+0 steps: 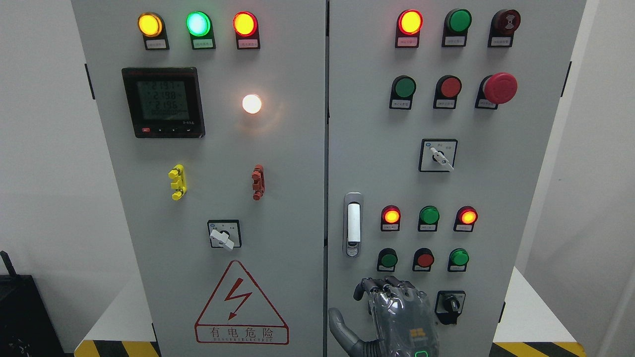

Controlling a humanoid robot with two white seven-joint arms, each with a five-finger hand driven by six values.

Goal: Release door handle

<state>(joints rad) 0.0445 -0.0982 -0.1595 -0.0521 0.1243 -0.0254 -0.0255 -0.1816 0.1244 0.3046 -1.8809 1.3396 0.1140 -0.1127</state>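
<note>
Nearest the camera, a hand [397, 317] rises from the bottom edge just right of the middle, so I take it for the right hand. Its fingers [384, 285] are curled over at the knuckles and clamp on nothing, the thumb [342, 325] sticking out to the left. The left hand is not in view.

Just above the knuckles, apart from them, the door handle [353, 224] sits flush in its recess near the left edge of the right door [521, 198], which looks closed against the left door [287, 198]. By my reading the handle is still latched and the hand has yet to reach up to release it.

The risk lies in what crowds around the hand. A rotary switch [450, 303] sits just to its right and a row of push buttons [423, 259] is just above the knuckles. A sideways drift while reaching up could knock the switch or press a button on a live panel. Further up are the red emergency stop [500, 88] and the lit lamps [410, 22], well clear of the hand
</note>
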